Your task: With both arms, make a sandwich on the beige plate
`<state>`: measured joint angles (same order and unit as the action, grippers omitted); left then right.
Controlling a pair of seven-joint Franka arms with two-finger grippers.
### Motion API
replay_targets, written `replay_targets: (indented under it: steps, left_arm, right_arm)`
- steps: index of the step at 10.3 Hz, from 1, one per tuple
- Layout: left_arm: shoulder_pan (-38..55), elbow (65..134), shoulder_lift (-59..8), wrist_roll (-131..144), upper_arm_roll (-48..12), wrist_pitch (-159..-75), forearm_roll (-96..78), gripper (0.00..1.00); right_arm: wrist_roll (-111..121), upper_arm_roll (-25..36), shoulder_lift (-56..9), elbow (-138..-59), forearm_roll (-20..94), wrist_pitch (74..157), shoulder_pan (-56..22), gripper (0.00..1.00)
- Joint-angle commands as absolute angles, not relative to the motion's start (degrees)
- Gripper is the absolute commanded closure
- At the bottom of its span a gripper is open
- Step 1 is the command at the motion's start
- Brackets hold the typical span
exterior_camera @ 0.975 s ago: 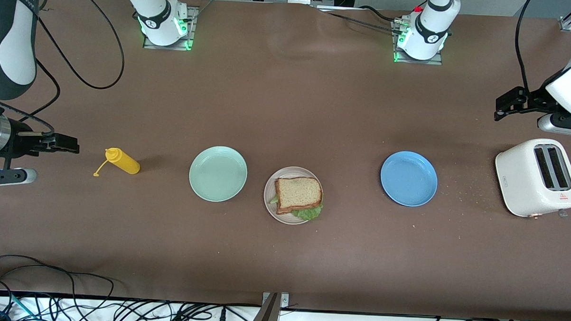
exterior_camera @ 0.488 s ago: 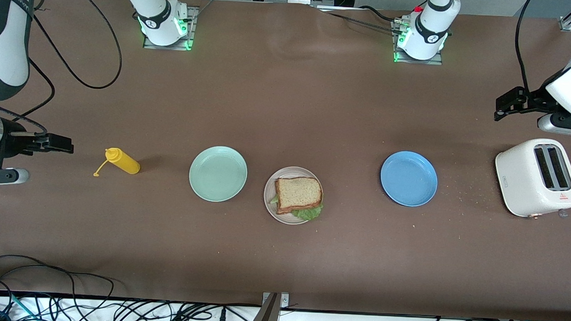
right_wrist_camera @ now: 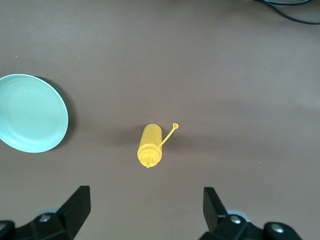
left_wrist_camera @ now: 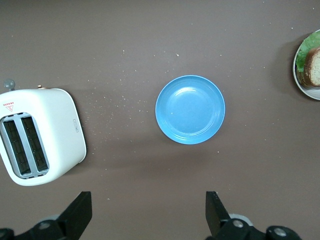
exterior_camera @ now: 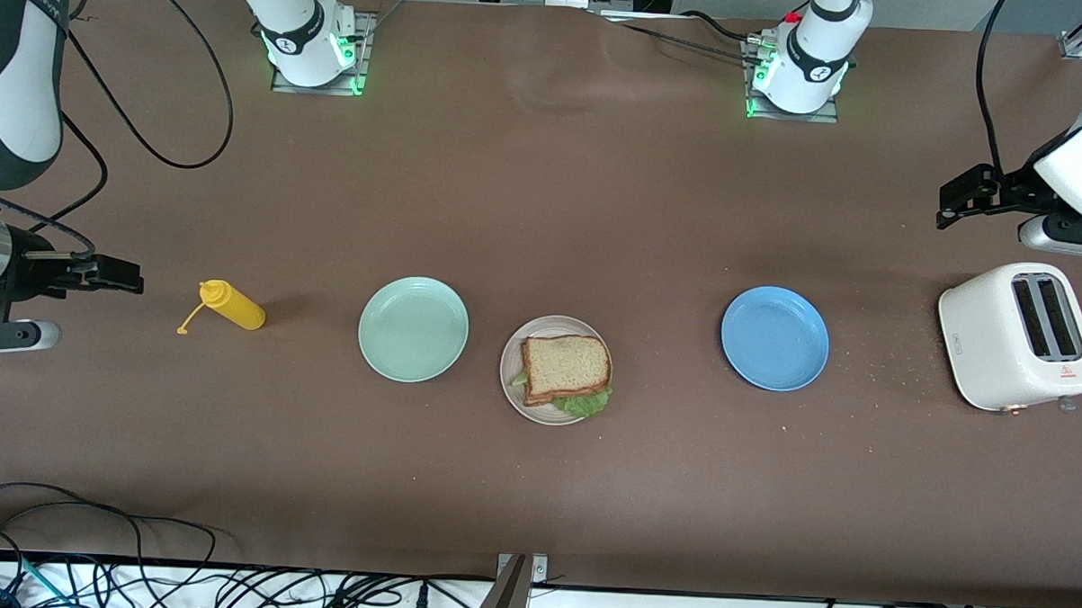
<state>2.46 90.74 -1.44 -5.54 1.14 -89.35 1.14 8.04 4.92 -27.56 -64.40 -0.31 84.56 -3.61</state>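
1. The sandwich (exterior_camera: pixel 565 370) sat on the beige plate (exterior_camera: pixel 515 389) in the middle of the table (exterior_camera: pixel 544 205), a bit nearer the front edge than the other plates.
2. A bit of green lettuce (exterior_camera: pixel 583 402) stuck out from under the bread on the side facing the front edge.
3. The green plate (exterior_camera: pixel 413 328) lay just beside the beige plate, toward the right arm's end, with a thin strip of bare table between them.
4. The blue plate (exterior_camera: pixel 775 338) lay well apart from it, toward the left arm's end.
5. The toaster (exterior_camera: pixel 1017 336) stood near the table's edge at the left arm's end, with crumbs (exterior_camera: pixel 890 370) between it and the blue plate.
6. The yellow bottle (exterior_camera: pixel 229 304) stood upright near the edge at the right arm's end.
7. The left gripper (exterior_camera: pixel 959 197) hung in the air over that end's edge, above the toaster, with its jaws wide apart and holding nothing.
8. The right gripper (exterior_camera: pixel 115 273) hung over its end's edge, beside the bottle, jaws wide apart and holding nothing too.
9. Wide bare table ran along the front edge and between the plates and the arms' bases.
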Motion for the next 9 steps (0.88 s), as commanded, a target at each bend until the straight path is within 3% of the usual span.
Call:
replay_targets:
  steps: [1, 6, 9]
  left_arm:
    - [2.3, 89.0, -2.2, -5.7, 1.2, -88.2, -0.4, 0.0]
    - [2.4, 89.0, -2.2, -5.7, 1.2, -88.2, -0.4, 0.0]
    - [2.3, 89.0, -2.2, -5.7, 1.2, -88.2, -0.4, 0.0]
  right_arm:
    - [8.5, 4.4, -27.3, -64.2, -0.7, 84.7, -4.0, 0.0]
    - [7.7, 4.5, -27.4, -64.2, -0.9, 84.7, -4.4, 0.0]
    - [-4.2, 4.3, -27.3, -64.2, -0.4, 83.8, -5.4, 0.0]
